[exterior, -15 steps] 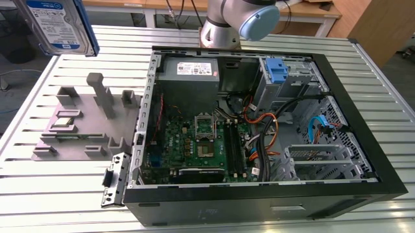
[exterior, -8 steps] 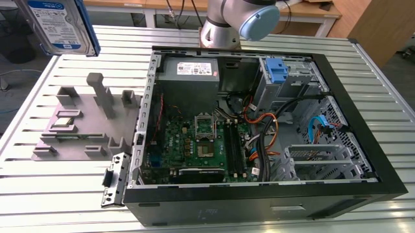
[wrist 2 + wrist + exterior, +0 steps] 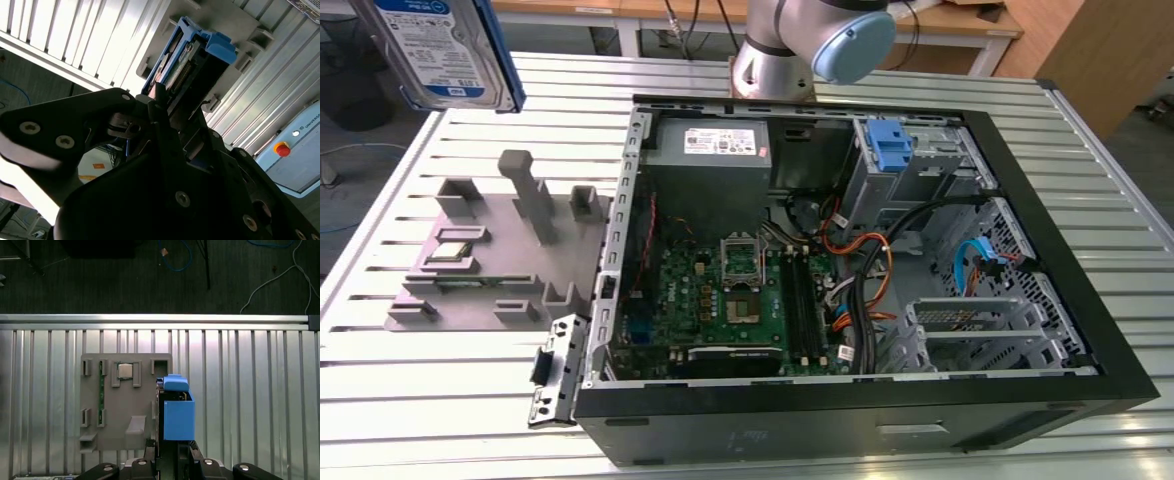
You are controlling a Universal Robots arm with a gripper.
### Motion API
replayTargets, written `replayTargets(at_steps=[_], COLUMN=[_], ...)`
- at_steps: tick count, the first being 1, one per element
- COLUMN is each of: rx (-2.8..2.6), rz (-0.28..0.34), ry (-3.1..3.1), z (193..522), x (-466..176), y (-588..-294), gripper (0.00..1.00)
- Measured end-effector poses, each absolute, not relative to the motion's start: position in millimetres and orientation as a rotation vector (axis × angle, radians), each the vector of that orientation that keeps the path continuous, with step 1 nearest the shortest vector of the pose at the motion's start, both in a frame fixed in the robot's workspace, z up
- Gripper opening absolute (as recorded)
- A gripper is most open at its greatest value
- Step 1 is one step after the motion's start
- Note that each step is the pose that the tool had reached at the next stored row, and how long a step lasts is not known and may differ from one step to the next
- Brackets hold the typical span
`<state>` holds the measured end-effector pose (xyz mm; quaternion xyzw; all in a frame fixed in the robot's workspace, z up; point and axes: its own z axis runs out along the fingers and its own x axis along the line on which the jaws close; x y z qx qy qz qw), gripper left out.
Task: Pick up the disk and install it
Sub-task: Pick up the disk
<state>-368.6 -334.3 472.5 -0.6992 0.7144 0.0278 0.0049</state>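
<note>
The disk (image 3: pixel 440 50), a flat rectangular silver hard drive with a white-and-blue label and a blue plastic carrier bracket around it, hangs in the air at the exterior view's upper left, well apart from the open black computer case (image 3: pixel 1107 335). The dark metal gripper (image 3: pixel 172 449) is clenched on it: in both wrist views its fingers (image 3: pixel 161 102) press on the two broad faces at one end, and the other end with the blue bracket sticks out free. Such a drive is probably stiff and rather heavy for its size, with smooth metal faces that can slip, and it does not tolerate knocks. The plastic bracket likely bends, so the hold is better on the metal body than on the blue frame. In the first wrist view, the grey plastic holder (image 3: pixel 125 405) with slots lies under the disk on the slatted metal table (image 3: pixel 454 400). Inside the case, a blue plastic bracket (image 3: pixel 890 145) stands at the drive bay, beside the grey power-supply box (image 3: pixel 710 148).
</note>
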Motion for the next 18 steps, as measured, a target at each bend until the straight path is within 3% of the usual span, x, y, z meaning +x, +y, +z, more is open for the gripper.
replayTargets(at_steps=[18], rx=[-2.19], rz=[0.087], ry=[2.237], z=[477.9], x=[-365.5], y=[-334.4], gripper=[0.35])
